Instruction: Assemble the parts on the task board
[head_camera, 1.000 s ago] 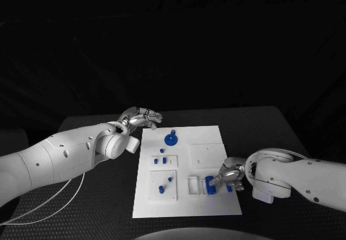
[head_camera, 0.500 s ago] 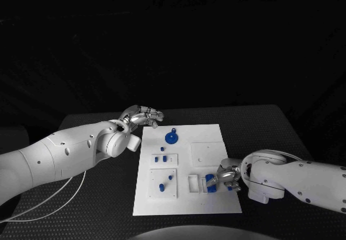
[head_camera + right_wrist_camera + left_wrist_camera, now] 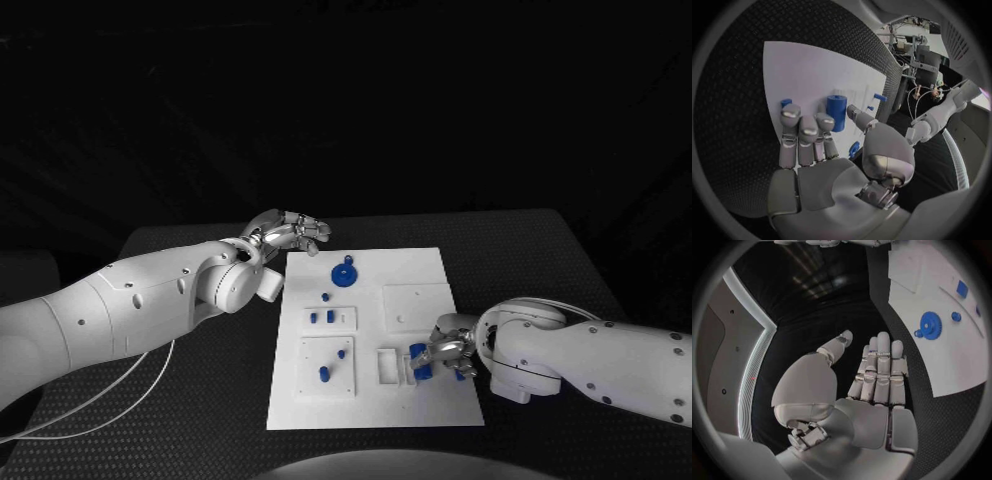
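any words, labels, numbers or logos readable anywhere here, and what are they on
None can be read.
task board: plain white, no print on it.
blue parts: no marks.
left hand and right hand: no lettering on either.

The white task board [image 3: 411, 275] lies flat in the table's middle, with a blue gear [image 3: 342, 273] near its far edge and a blue cylinder [image 3: 836, 112] near its right edge.
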Controlling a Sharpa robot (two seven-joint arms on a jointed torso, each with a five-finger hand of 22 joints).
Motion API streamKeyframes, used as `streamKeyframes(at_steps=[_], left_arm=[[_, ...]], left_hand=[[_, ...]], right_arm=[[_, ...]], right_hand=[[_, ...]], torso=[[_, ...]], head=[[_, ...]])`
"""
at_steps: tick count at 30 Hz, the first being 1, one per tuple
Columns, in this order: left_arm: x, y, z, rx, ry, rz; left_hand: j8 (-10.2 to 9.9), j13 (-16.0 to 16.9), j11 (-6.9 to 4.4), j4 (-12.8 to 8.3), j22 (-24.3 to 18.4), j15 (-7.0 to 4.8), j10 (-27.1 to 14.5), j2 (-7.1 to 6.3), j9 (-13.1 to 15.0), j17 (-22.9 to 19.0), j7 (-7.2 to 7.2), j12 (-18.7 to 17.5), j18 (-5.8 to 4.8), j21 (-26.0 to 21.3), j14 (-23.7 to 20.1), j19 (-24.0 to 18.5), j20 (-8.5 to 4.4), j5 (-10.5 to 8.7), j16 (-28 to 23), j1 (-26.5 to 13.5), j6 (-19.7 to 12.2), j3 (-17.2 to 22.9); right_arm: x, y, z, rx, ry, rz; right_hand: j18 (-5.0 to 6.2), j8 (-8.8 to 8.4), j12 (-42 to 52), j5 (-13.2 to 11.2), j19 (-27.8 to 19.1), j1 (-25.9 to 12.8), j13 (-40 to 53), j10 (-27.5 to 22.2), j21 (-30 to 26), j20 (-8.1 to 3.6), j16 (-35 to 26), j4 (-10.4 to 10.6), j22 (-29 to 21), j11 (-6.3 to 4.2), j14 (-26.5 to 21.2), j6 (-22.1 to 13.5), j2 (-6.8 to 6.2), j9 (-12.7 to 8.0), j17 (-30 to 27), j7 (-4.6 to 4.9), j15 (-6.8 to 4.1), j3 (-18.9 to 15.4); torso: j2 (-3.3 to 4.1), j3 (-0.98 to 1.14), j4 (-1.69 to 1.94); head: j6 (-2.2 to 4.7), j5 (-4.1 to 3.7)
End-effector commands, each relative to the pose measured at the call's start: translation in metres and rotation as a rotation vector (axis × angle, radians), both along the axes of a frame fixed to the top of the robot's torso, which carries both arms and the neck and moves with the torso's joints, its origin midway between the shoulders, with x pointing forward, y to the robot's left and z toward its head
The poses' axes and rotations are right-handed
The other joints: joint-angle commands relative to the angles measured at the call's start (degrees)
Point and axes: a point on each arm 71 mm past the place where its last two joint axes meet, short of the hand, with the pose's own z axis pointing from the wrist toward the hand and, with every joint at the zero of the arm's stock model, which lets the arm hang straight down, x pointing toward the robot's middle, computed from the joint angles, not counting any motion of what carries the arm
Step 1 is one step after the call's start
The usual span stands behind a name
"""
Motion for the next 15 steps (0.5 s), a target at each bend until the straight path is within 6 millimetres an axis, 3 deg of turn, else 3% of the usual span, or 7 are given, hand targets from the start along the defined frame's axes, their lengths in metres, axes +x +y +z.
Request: streamKeyframes(at_steps=[1,7,15], left_arm=[[-0.0007,-0.0034,0.0009,-0.016,0.000,-0.018],[-0.0009,-0.0040,0.0008,-0.016,0.002,-0.021],[-0.0006,-0.0026,0.0007,-0.014,0.002,-0.017]], left_hand=[[0.2,-0.1,-0.07,0.5,0.1,0.01,-0.5,-0.03,-0.1,0.1,-0.12,0.0,1.00,-0.2,0.3,0.3,-0.14,0.29,-0.3,-0.5,-0.3,0.0],[0.2,-0.1,-0.07,0.5,0.1,0.02,-0.5,-0.01,-0.1,0.1,-0.11,0.0,1.00,-0.2,0.3,0.3,-0.14,0.29,-0.3,-0.5,-0.3,0.0],[0.2,-0.1,-0.07,0.5,0.1,0.02,-0.5,0.01,-0.1,0.1,-0.11,0.0,1.00,-0.2,0.3,0.3,-0.14,0.29,-0.3,-0.5,-0.4,0.0]], right_arm=[[0.0002,-0.0021,-0.0048,-0.025,-0.014,-0.001],[0.0001,-0.0020,-0.0050,-0.025,-0.017,-0.003],[-0.0028,-0.0029,-0.0028,-0.004,-0.020,-0.027]], right_hand=[[3.86,-0.77,-0.3,-0.3,-0.4,-0.1,0.1,-0.5,0.3,-0.05,-0.4,-0.8,0.0,-0.07,0.5,1.1,0.73,-1.9,0.2,0.46,-0.15,0.0],[3.86,-0.68,-0.6,-0.3,-0.5,0.6,0.2,-0.2,0.4,0.07,-0.7,-2.4,0.0,-0.22,0.6,1.8,2.47,-1.8,0.5,0.28,-0.27,1.4],[3.86,-0.39,-0.9,-0.3,-0.4,0.0,0.3,0.4,0.7,0.43,-1.1,-3.8,-0.1,-0.50,0.9,3.2,2.63,-1.7,1.0,-0.03,-0.47,2.7]], torso=[[0.02,-0.03,-0.01],[0.01,-0.04,0.01],[-0.01,-0.05,-0.03]], head=[[0.04,0.06],[0.21,0.14],[0.44,0.33]])
